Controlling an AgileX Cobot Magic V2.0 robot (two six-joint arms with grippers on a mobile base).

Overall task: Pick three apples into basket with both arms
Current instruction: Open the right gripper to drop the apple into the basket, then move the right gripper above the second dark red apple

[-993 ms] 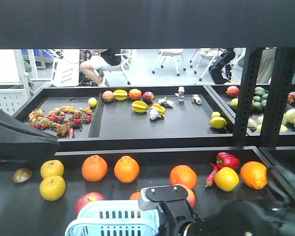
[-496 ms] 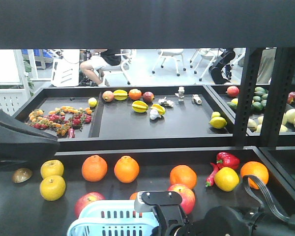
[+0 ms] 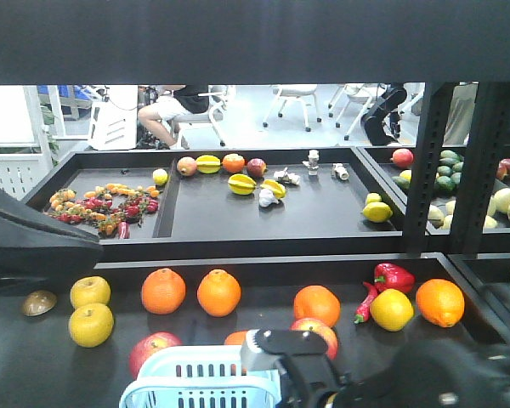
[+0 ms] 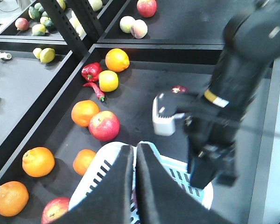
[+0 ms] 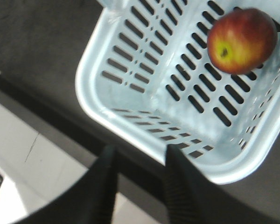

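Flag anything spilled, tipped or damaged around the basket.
Nothing stands out. The basket sits upright and looks intact, with one apple lying inside it. The red apple on the tray beside it looks whole, and no spill shows.

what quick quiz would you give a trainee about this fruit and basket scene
1. True or false: the right wrist view shows an apple lying inside the basket.
2. The right gripper is: A) shut on an apple, B) open and empty, C) shut on a pepper.
3. Fill in: in the left wrist view, the red apple outside the basket sits right beside an ____.

Key: 1 true. 2 B. 3 orange.
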